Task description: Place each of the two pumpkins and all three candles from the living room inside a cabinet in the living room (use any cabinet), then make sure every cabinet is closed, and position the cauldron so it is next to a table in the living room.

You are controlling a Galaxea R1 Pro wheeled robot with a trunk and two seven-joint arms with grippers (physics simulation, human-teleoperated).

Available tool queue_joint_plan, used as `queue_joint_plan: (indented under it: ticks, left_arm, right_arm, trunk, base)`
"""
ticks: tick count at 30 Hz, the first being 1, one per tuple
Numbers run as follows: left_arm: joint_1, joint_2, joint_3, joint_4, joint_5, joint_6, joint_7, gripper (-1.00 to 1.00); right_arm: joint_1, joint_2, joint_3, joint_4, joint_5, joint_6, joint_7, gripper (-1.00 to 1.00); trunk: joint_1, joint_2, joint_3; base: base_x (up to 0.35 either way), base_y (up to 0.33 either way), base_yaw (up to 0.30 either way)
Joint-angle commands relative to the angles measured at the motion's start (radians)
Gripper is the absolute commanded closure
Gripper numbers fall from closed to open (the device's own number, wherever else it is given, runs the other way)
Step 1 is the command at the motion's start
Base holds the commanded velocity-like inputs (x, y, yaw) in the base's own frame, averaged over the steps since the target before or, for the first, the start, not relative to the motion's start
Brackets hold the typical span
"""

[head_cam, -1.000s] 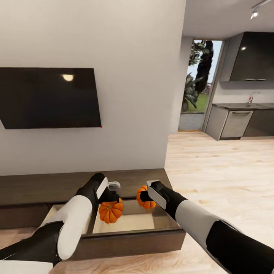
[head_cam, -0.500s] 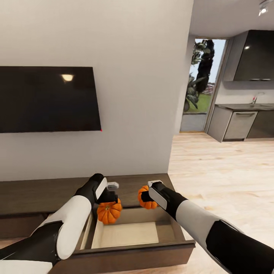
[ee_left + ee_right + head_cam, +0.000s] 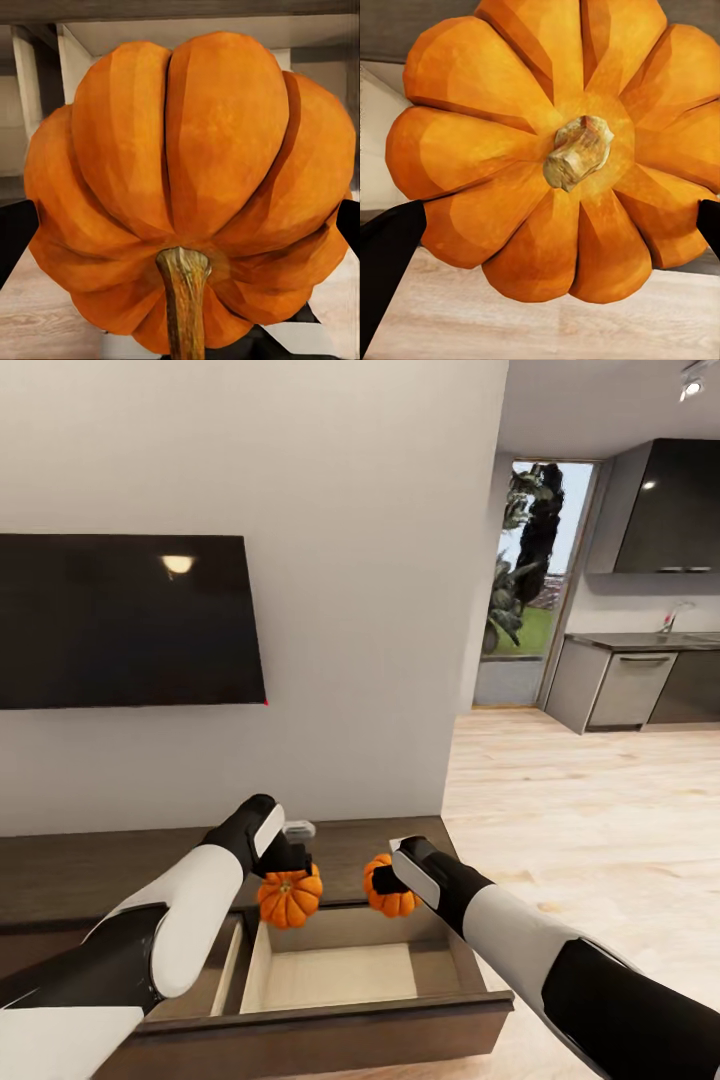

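Two claws hold a pumpkin each above the open drawer (image 3: pixel 330 970) of the cabinet (image 3: pixel 120 860). The left claw (image 3: pixel 291 868) is closed on the left pumpkin (image 3: pixel 290 897), which hangs just under its fingers at the drawer's back left corner; in the left wrist view that pumpkin (image 3: pixel 191 195) sits between the dark fingertips (image 3: pixel 15 232), stem toward the camera. The right claw (image 3: pixel 380 880) is clamped on the right pumpkin (image 3: pixel 392 886), which sticks out to its left, over the drawer's back edge; in the right wrist view this pumpkin (image 3: pixel 559 150) shows its stem end, a black finger (image 3: pixel 386 255) at either side. The two pumpkins hang near each other but apart. Below both claws lies the drawer's pale floor, with nothing between it and the fruit. Behind them the cabinet top runs along a white wall (image 3: pixel 350 610), where a dark TV (image 3: pixel 125 620) hangs above the left claw. Right of the right claw, pale wood floor (image 3: pixel 600 830) runs to a kitchen (image 3: pixel 640 680).
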Motion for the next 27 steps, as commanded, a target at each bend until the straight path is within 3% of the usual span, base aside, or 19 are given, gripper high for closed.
queue_joint_plan:
  ticks: [1,13,17,20,24,27]
  left_arm:
    - [-0.001,-0.001,0.008,-0.001,0.002,0.003,0.003,1.00]
    - [-0.001,0.011,0.009,0.011,0.021,-0.017,0.001,1.00]
    - [0.000,0.012,0.009,0.088,0.029,-0.123,0.002,1.00]
    - [0.001,0.012,0.010,0.132,0.032,-0.176,0.002,1.00]
    - [0.001,0.012,0.010,0.146,0.033,-0.189,0.001,1.00]
    - [0.001,0.012,0.009,0.150,0.034,-0.187,0.006,1.00]
  right_arm:
    - [-0.001,0.000,0.006,-0.002,-0.009,0.003,-0.008,1.00]
    - [-0.001,-0.006,0.000,-0.002,-0.008,-0.002,-0.008,1.00]
    - [-0.001,-0.006,0.002,0.000,-0.008,-0.012,-0.007,1.00]
    - [-0.001,-0.007,0.005,0.005,-0.009,-0.064,-0.007,1.00]
    - [0.000,-0.003,0.005,0.068,-0.011,-0.154,-0.007,1.00]
    - [0.000,-0.001,0.004,0.133,-0.019,-0.173,-0.007,1.00]
  trunk:
    - [0.000,-0.001,-0.001]
    - [0.038,-0.071,-0.033]
    - [0.054,-0.099,-0.045]
    - [0.065,-0.120,-0.054]
    - [0.081,-0.148,-0.067]
    - [0.092,-0.169,-0.076]
  base:
    - [0.000,0.000,0.000]
    - [0.000,0.000,0.000]
    - [0.000,0.000,0.000]
    - [0.000,0.000,0.000]
    - [0.000,0.000,0.000]
    - [0.000,0.000,0.000]
